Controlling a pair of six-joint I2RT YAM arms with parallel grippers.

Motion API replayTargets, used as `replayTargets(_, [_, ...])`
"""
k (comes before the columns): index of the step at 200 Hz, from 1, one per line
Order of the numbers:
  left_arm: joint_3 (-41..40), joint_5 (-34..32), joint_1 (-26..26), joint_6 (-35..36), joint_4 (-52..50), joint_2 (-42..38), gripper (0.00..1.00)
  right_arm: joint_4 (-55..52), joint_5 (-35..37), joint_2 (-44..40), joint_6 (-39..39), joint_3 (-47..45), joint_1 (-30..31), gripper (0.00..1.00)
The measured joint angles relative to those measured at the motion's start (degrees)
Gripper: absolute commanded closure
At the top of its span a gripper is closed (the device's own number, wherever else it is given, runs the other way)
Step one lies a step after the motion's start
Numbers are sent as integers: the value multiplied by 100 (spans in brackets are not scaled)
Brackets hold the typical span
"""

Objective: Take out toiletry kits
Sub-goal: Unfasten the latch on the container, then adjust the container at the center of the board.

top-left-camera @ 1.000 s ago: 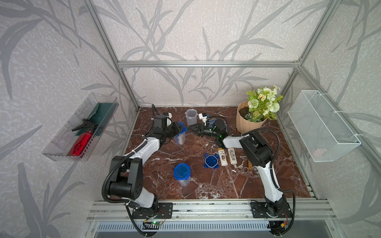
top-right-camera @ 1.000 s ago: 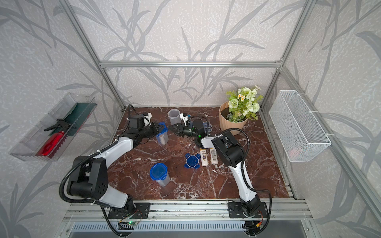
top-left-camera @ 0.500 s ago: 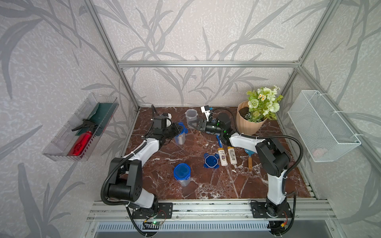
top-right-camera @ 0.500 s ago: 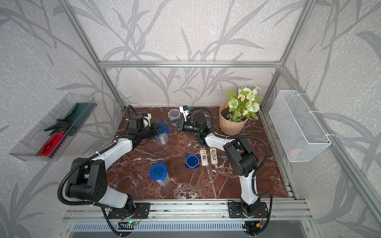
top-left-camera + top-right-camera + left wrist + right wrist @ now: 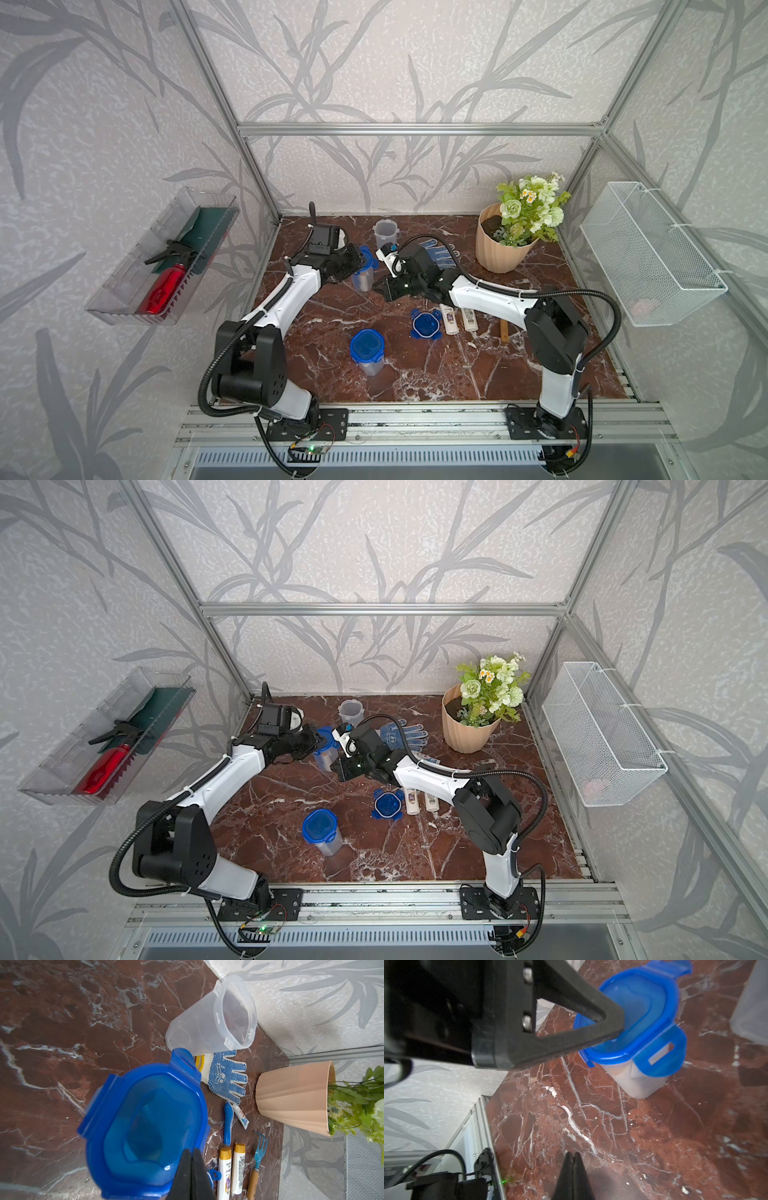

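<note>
**Right arm back from the open cup, jaws closed empty**

Half a second ago the right gripper (image 5: 383, 286) reached toward the open cup (image 5: 385, 235) at the back of the table. It now hangs well above bare marble just beside the lidded cup (image 5: 363, 272). Its jaws, parted before, are pressed together with nothing between them in the right wrist view. The left gripper (image 5: 191, 1160) has shifted up slightly: its jaws are also closed tight, with the tips resting on that cup's blue lid (image 5: 145, 1118), where one latch flap stands raised.

Kit items already lie out on the marble table (image 5: 332, 316) by the right arm. Two white gold-capped bottles (image 5: 449, 321) lie side by side, just beside a loose lid (image 5: 424, 325). A blue toothbrush (image 5: 228, 1124) and a toothpaste tube (image 5: 240, 1116) lie together near the glove (image 5: 404, 732). A wooden-handled garden tool (image 5: 257, 1159) lies next to the bottles, and the flower pot (image 5: 500, 249) stands behind them. A second lidded cup (image 5: 367, 353) stands apart, nearer the front.
</note>
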Motion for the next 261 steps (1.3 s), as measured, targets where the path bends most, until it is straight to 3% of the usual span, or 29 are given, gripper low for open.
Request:
replayTargets(65, [584,-1346,177,284,-393,107,98,-1056,815,623,-503,1373,109,100])
replayTargets(110, [970,-1646,424,457,-444,861,98,-1738,1102,1384,-691,2234,120,100])
replayTargets(182, [1182,-1480,623,525,-389,1381,98,-2761,1888,2149,-940,3668,118,100])
replayTargets(261, [1180,-780,656,474,232,1565,99,-3637,2496,2981,-1270,5353,-7,99])
